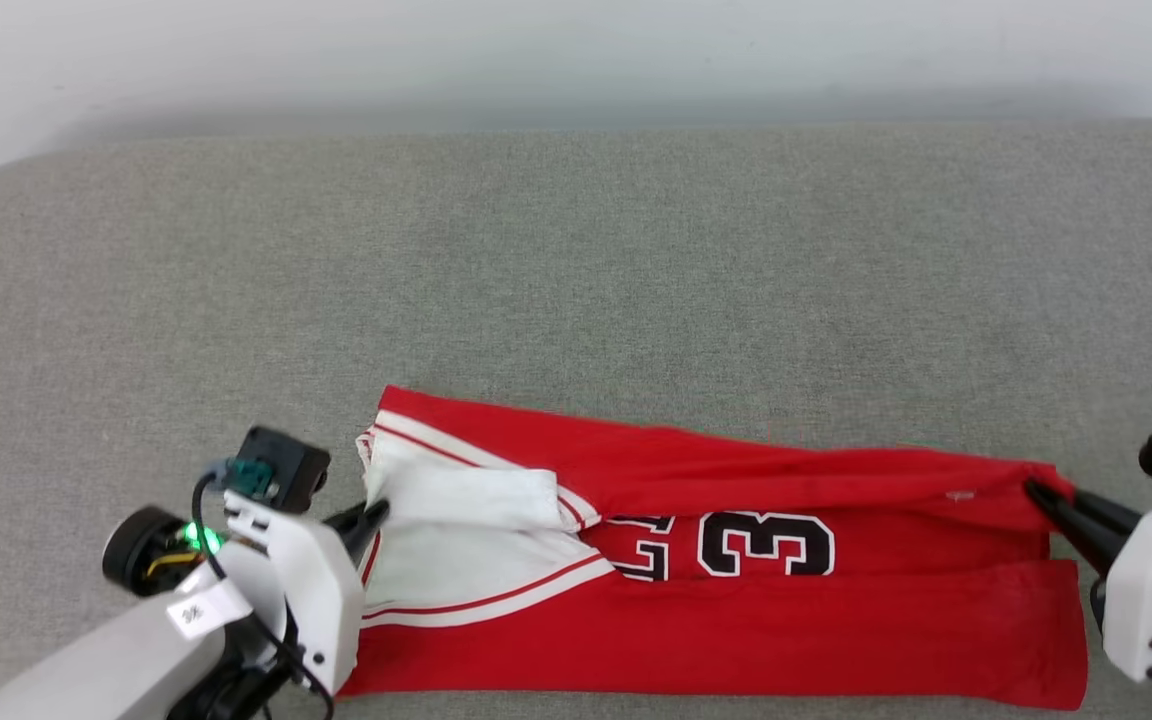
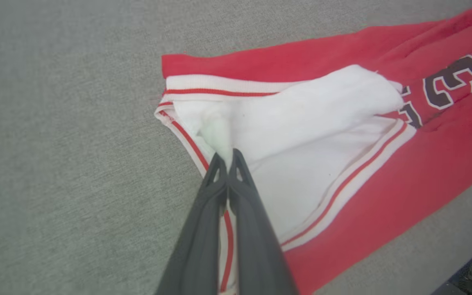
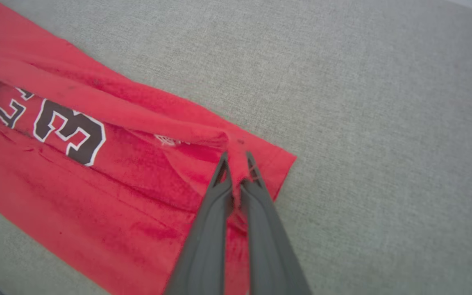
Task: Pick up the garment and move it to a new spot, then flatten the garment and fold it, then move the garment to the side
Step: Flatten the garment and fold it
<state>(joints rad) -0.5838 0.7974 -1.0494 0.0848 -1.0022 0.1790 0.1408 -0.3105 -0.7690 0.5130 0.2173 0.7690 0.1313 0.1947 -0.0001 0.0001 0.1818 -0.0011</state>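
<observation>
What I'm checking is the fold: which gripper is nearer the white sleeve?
Left. The left gripper pinches the white sleeve; the right gripper grips the garment at its opposite, hem end.

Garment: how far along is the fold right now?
Under way: the garment lies stretched out on the grey fabric surface, far long edge turned in over the number. In hand: left pincer shut on the white sleeve, right pincer shut on the red hem. Left: finish the fold, then move it aside.
</observation>
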